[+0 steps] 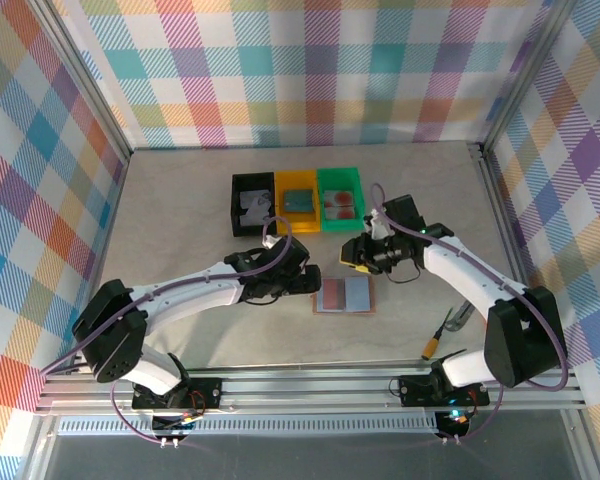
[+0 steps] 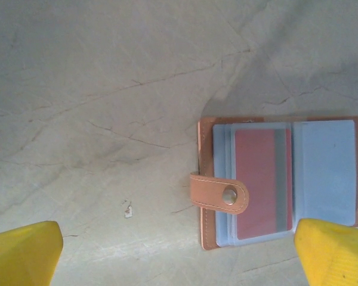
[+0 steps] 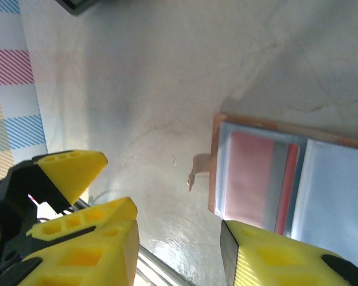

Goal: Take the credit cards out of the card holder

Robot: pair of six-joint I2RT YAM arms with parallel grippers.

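Note:
The card holder (image 1: 345, 296) lies open and flat on the table, brown outside with grey-blue pockets. In the left wrist view the card holder (image 2: 280, 179) has its snap strap (image 2: 221, 193) folded over the left edge, and a reddish credit card (image 2: 259, 182) sits in a clear pocket. My left gripper (image 1: 298, 280) hovers at the holder's left edge, open wide (image 2: 179, 262), with nothing gripped. My right gripper (image 1: 365, 255) hangs above the holder's far edge, open (image 3: 179, 253) and empty. The same card (image 3: 253, 173) is seen there in its pocket.
Three small bins stand behind: black (image 1: 236, 205) with a grey-white card, yellow (image 1: 298, 226) with a teal card, green (image 1: 340, 176) with a red-spotted card. A tool with an orange handle (image 1: 442, 335) lies near the right arm's base. Frame posts edge the table.

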